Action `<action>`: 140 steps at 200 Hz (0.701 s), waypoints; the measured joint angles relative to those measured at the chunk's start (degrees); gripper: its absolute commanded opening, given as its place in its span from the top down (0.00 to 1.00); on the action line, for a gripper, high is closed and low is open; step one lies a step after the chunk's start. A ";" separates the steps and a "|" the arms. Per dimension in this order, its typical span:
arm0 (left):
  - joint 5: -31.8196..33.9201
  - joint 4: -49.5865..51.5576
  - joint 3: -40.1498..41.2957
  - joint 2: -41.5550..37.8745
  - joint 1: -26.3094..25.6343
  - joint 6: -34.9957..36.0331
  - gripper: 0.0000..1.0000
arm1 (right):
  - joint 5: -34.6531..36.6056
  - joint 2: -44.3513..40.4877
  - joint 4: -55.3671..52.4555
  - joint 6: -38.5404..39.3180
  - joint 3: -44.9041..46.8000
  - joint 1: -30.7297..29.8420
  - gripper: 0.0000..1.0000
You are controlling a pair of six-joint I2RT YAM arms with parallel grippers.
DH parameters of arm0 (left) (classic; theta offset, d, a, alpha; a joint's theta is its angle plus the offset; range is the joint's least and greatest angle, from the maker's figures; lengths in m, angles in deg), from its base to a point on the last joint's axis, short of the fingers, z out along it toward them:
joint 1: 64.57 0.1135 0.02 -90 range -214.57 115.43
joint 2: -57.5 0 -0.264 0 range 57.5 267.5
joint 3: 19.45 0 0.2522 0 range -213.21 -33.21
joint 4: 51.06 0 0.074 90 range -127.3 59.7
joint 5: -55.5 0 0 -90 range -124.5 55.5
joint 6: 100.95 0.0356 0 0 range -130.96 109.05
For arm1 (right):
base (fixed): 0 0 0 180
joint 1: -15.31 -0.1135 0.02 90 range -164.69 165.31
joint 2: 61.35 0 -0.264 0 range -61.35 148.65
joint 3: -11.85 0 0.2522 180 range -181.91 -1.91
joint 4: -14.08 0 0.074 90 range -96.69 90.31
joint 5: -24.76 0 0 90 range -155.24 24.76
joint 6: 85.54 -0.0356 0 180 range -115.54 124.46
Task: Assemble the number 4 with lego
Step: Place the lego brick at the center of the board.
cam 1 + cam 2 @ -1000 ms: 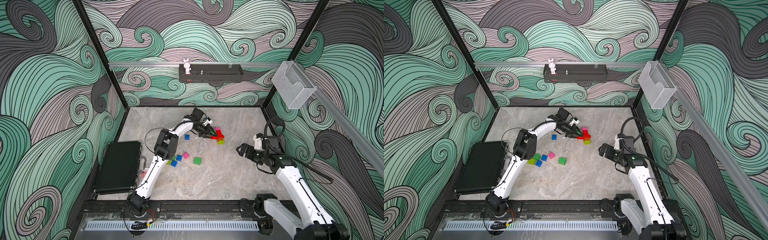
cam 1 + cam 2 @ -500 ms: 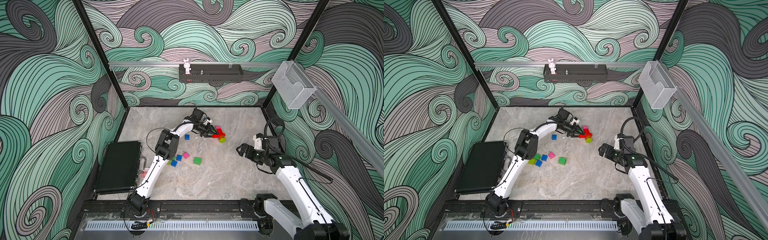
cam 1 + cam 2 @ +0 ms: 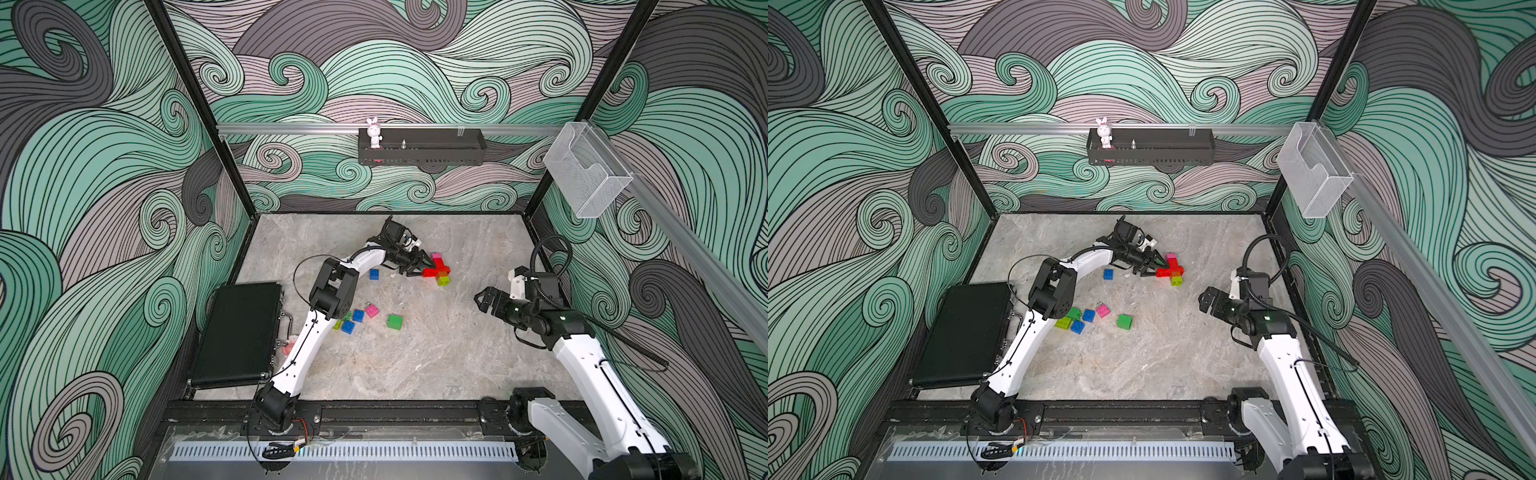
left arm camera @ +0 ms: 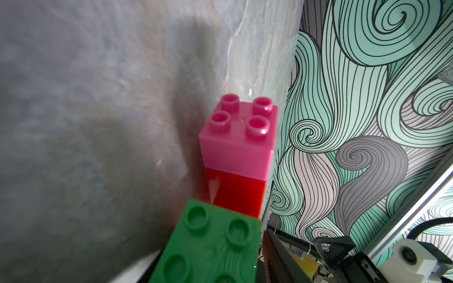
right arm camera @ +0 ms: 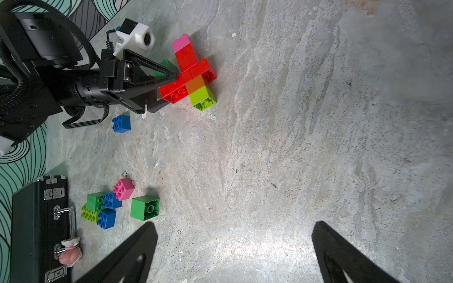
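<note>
Table (image 3: 415, 365): Lego build (image 3: 436, 268) lies flat at far centre, spare bricks (image 3: 358, 316) beside my left arm.
Right gripper (image 3: 482, 299) is spread, empty. Left gripper (image 3: 419, 268) is at the build's green brick (image 4: 210, 245); gripping or not, I cannot tell. Bricks look light, rigid, slick, and joints may pop, so I'd grip flat sides.
</note>
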 measured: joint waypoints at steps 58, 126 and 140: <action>6.16 -1.07 0.00 -0.98 -0.02 -1.92 0.43 | 2.89 -0.11 -0.39 -0.55 0.00 0.02 0.00; 18.05 0.26 11.30 -10.29 0.00 1.99 0.36 | 1.07 4.20 -0.76 0.07 0.44 0.00 0.00; 21.09 0.68 15.47 -13.68 0.00 3.54 0.35 | -0.07 4.24 -0.39 -0.13 0.55 -0.11 0.02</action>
